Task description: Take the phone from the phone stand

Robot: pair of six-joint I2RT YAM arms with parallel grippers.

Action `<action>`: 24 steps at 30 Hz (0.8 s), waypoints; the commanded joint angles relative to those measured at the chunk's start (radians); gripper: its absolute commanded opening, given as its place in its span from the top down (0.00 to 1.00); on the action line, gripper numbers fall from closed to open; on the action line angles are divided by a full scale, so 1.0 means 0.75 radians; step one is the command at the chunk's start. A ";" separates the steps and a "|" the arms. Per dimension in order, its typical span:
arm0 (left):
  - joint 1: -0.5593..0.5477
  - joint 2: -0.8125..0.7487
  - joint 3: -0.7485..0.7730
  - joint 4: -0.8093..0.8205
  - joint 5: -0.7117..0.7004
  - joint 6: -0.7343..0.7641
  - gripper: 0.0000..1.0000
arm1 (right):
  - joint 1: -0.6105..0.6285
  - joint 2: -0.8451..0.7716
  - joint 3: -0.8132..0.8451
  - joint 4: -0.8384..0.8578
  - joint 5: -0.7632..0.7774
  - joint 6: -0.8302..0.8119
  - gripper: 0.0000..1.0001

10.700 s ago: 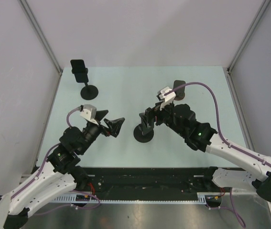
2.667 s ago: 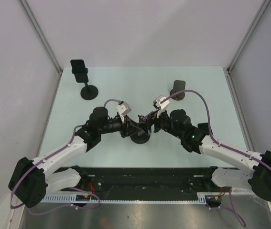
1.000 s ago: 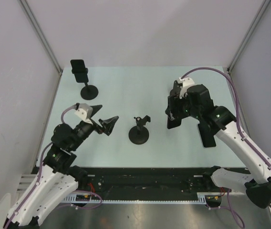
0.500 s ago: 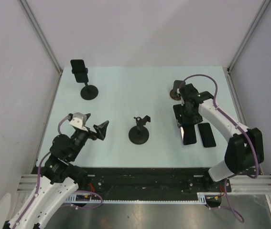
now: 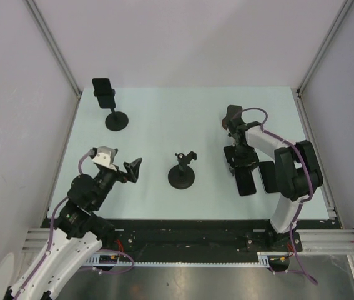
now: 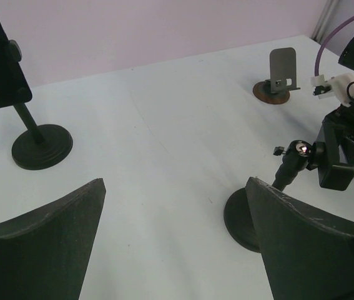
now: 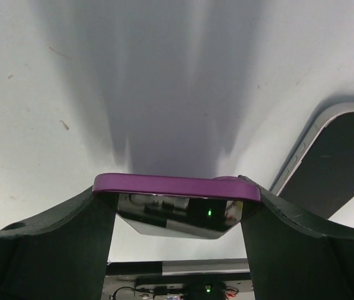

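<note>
- In the right wrist view the purple-cased phone [image 7: 177, 185] is seen clamped in the right gripper [image 7: 175, 199]. From above it is seen low on the table [image 5: 164, 119], beside a second phone [image 5: 268, 177], apart from the phone stand [image 5: 181, 172].
- The left gripper [image 6: 175, 184] is held wide.
- Compared with 1 s ago, the phone is found lowered.

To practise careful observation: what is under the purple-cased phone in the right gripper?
Bare table and shadow show beneath the purple-cased phone; another phone lies beside it. The right gripper hides whether it touches down.
</note>
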 commanded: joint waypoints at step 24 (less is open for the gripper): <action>-0.005 0.101 0.005 0.012 -0.037 0.043 0.00 | 0.012 -0.017 -0.140 0.175 0.070 0.051 0.12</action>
